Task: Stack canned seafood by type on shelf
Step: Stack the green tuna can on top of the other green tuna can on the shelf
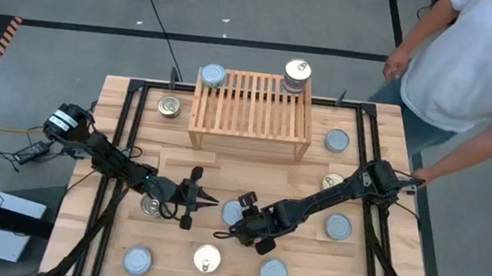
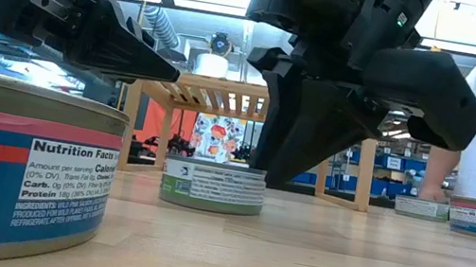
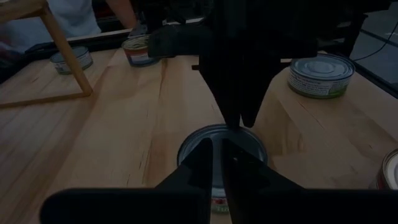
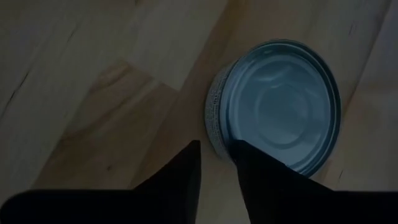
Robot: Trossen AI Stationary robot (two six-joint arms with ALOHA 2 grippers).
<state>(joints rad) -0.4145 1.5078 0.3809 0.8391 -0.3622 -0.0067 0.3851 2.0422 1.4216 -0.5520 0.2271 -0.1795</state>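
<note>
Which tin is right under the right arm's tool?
The silvery-blue-lidded tin mid-table, beside the right tool. It alone has fingers over its rim; the other tins sit apart.

Left tool (image 1: 209, 201) shut, level; right tool (image 1: 239, 219) slightly parted, pointing down

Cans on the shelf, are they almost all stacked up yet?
Not nearly. Done: the shelf holds one silvery tin and a short gold-lidded stack. In hand: the right gripper hovers at a blue-lidded tin that sits unlifted on the table. The left gripper waits close by, jaws shut and empty. Left: about nine tins on the table.
</note>
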